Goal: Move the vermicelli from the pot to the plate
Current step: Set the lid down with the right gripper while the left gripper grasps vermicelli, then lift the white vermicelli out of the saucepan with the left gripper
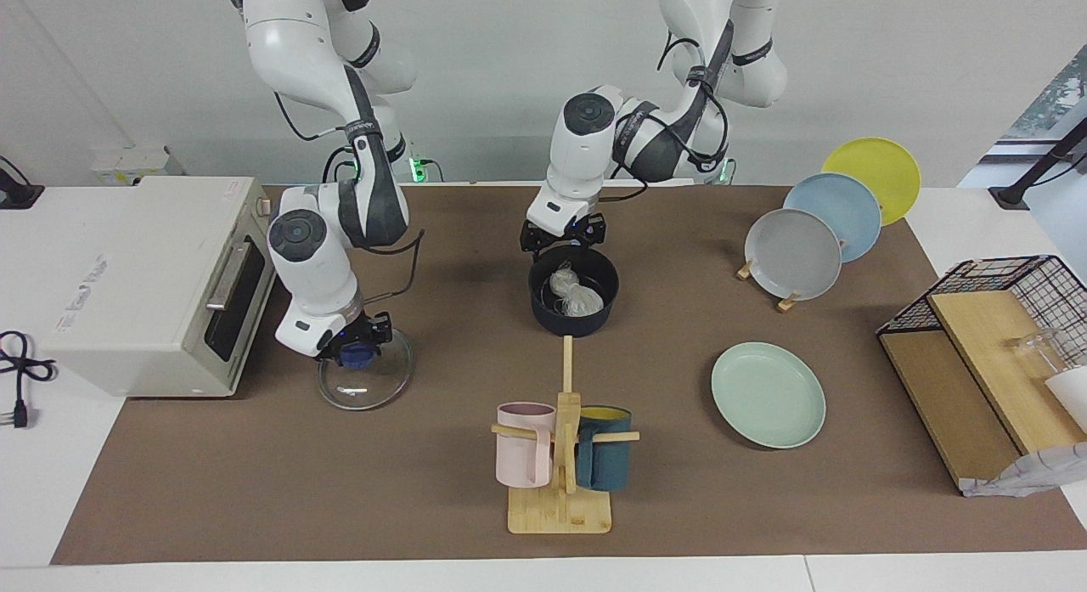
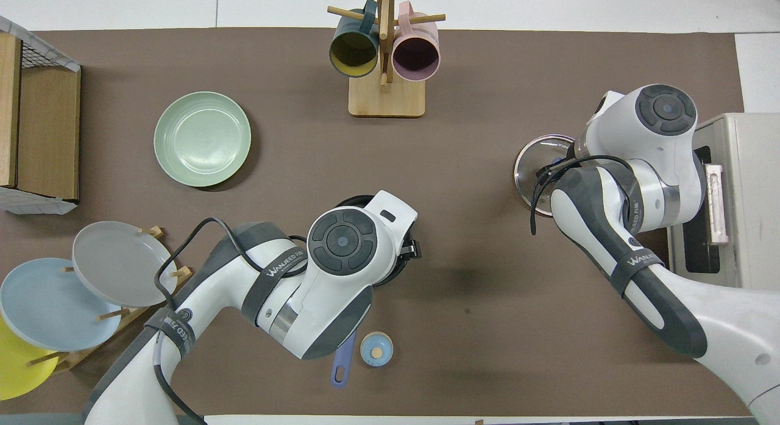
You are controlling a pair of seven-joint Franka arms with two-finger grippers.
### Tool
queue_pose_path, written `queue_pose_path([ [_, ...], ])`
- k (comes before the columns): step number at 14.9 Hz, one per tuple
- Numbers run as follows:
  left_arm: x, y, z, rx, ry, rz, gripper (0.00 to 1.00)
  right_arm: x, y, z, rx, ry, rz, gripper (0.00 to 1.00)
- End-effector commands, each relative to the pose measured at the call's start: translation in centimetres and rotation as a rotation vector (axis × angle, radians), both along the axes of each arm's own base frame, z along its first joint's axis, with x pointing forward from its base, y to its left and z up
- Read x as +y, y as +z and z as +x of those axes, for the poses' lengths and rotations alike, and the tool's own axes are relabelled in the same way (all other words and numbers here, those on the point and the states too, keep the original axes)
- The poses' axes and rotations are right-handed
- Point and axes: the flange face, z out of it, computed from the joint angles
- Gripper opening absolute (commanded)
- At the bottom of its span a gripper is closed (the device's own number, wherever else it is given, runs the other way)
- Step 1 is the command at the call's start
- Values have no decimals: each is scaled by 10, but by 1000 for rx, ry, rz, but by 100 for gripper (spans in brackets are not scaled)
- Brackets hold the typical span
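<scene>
Left gripper [image 1: 564, 238] hangs over the pot [image 1: 574, 291], at the rim nearest the robots; cannot tell how it is set. Pot sits mid-table with the vermicelli [image 1: 576, 296] inside, 2 whitish bundles lying together on the black bottom. In the overhead view the left arm covers most of the pot; its blue handle [image 2: 342, 364] sticks out toward the robots, beside a small blue disc [image 2: 376, 349]. Plate [image 1: 768, 394] lies flat and bare toward the left arm's end, farther from the robots than the pot, well apart from it. Right gripper [image 1: 360, 341] is down on the blue knob [image 1: 357, 354] of the glass lid [image 1: 365, 373] by the oven [image 1: 144, 284], letting go of it.
</scene>
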Motion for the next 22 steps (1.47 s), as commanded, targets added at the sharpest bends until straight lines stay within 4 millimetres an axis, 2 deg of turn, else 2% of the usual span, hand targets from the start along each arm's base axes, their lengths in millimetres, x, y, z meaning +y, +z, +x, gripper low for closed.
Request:
queue_pose_path([
  [1,11,-9,7,-16,-20,-11,100,-2,15,0,-29,-21,10,100],
  [2,11,-18,10,-16,-15,-11,100,-1,30,1,-31,-21,6,100],
  [4,9,-33,13,-15,-13,-10,100,-3,77,2,-21,-30,-6,100],
  [7,7,-51,13,-35,-54,30,100,-20,149,-7,53,-84,-7,100],
  [11,5,-58,13,-35,-70,47,100,-39,226,-43,75,-142,-14,100],
  [13,5,-66,12,-33,-79,56,99,-39,248,-62,85,-148,-22,100],
  [14,4,-65,12,-36,-79,54,73,-39,251,-66,86,-152,-24,100],
  [15,5,-66,13,-37,-79,53,32,-45,251,-65,86,-156,-23,100],
  [16,5,-65,13,-38,-80,52,4,-54,249,-66,95,-170,-22,100],
  [18,6,-65,14,-38,-83,52,0,-42,248,-61,71,-149,-16,100],
  [20,8,-60,21,-47,-83,45,0,-44,249,-64,88,-158,-19,100],
  [22,14,-37,31,-62,-80,39,0,-46,247,-62,99,-159,-35,100],
])
